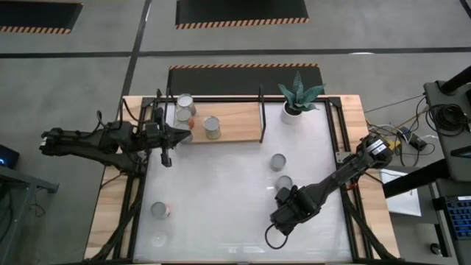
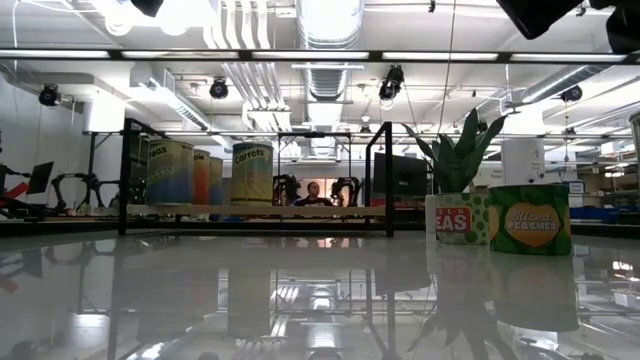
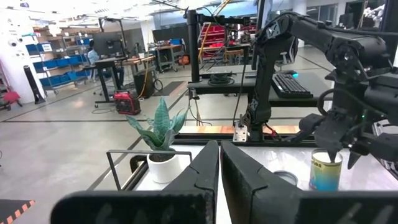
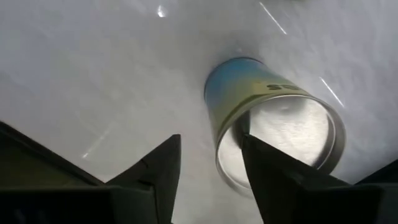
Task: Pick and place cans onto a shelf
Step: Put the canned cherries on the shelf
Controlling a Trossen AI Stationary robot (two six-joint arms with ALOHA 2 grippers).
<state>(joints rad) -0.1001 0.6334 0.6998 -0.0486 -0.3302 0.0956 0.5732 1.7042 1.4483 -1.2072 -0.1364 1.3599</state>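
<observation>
On shelf (image 2: 250, 209): can (image 2: 252, 173) labelled "carrots".

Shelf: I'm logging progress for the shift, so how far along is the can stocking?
Done: four cans stand on the shelf, towards its left end. In hand: the open right gripper is down at a can on the table, not closed on it; the left gripper, shut and empty, is by the shelf. Left: that can and at least two others.
</observation>
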